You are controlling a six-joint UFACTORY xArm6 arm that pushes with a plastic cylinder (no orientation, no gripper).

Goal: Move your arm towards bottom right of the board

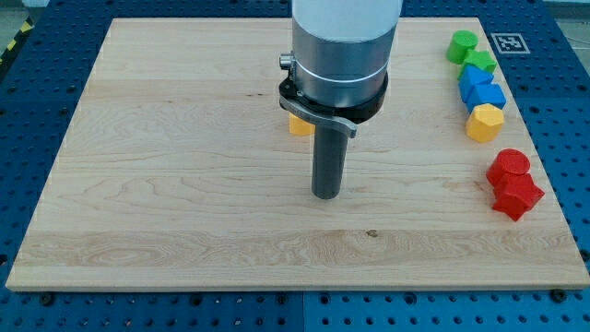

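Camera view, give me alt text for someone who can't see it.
My tip rests near the middle of a wooden board, a small yellow block behind the rod. Green, blue, yellow and red blocks line the view's right edge.

Green blocks point(471, 53), blue blocks point(480, 87), a yellow block point(484, 122) and red blocks point(513, 183) line the view's right.

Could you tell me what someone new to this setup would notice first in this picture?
The big grey arm dominates the view's top centre, its dark rod ending at my tip mid-board, apart from every block. A yellow block peeks out behind the arm. Along the view's right edge sit green, blue, yellow and red blocks.
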